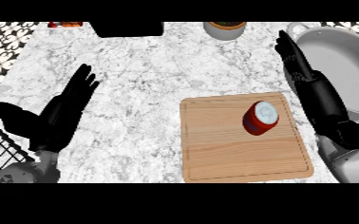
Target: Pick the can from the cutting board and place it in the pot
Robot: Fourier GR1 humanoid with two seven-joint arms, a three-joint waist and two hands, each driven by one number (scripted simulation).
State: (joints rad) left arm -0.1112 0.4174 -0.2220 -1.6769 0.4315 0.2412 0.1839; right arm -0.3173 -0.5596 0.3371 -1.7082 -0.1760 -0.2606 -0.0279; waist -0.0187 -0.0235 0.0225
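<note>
A red can (261, 117) with a silver top stands upright on the wooden cutting board (224, 152), toward the board's far right. The grey pot (335, 52) sits at the counter's right edge, beyond the board, with its inside bare. My right hand (303, 71) is open, fingers straight and pointing away, between the board's right edge and the pot; it holds nothing and is apart from the can. At the left of the counter my left hand (67, 107) rests open, far from the board.
A black box (127, 28) and a grey bowl-like container (226, 30) stand along the far edge. A small red item (64, 24) lies at the far left. A dark wire rack (10, 147) shows at the lower left.
</note>
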